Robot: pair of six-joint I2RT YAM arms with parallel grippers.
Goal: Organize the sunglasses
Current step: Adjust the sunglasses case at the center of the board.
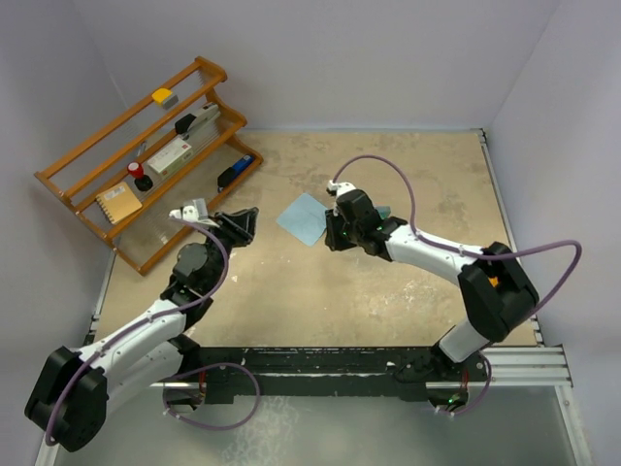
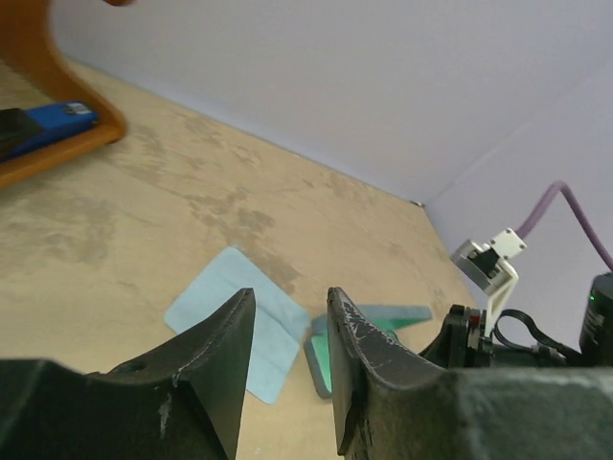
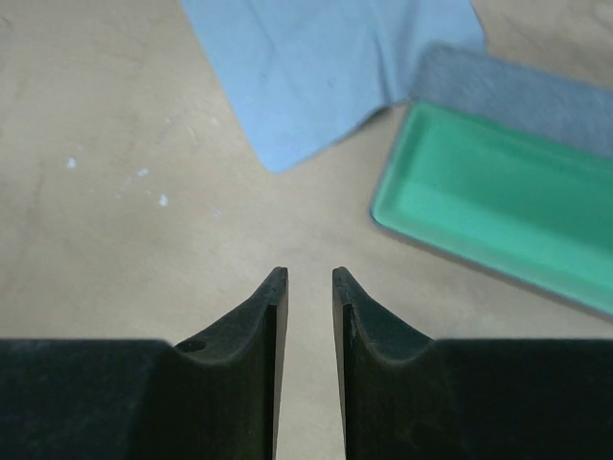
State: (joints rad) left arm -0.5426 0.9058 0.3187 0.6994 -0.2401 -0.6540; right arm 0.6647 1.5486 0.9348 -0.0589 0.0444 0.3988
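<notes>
An open glasses case with a green inside lies mid-table, mostly hidden under my right arm in the top view (image 1: 384, 211); it shows in the right wrist view (image 3: 508, 211) and the left wrist view (image 2: 322, 358). A light blue cloth (image 1: 303, 216) lies flat beside it, also in both wrist views (image 3: 326, 67) (image 2: 215, 307). My right gripper (image 1: 330, 238) (image 3: 308, 273) hovers low over bare table just in front of cloth and case, jaws narrowly apart and empty. My left gripper (image 1: 245, 225) (image 2: 292, 297) is open and empty, left of the cloth. I cannot pick out any sunglasses for certain.
A wooden tiered rack (image 1: 126, 116) stands at the far left with small items: a yellow block (image 1: 161, 96), a black object (image 1: 194, 123), a white box (image 1: 171, 155) and a blue-and-black item (image 1: 236, 172) (image 2: 48, 125) on its lowest shelf. White walls enclose the table.
</notes>
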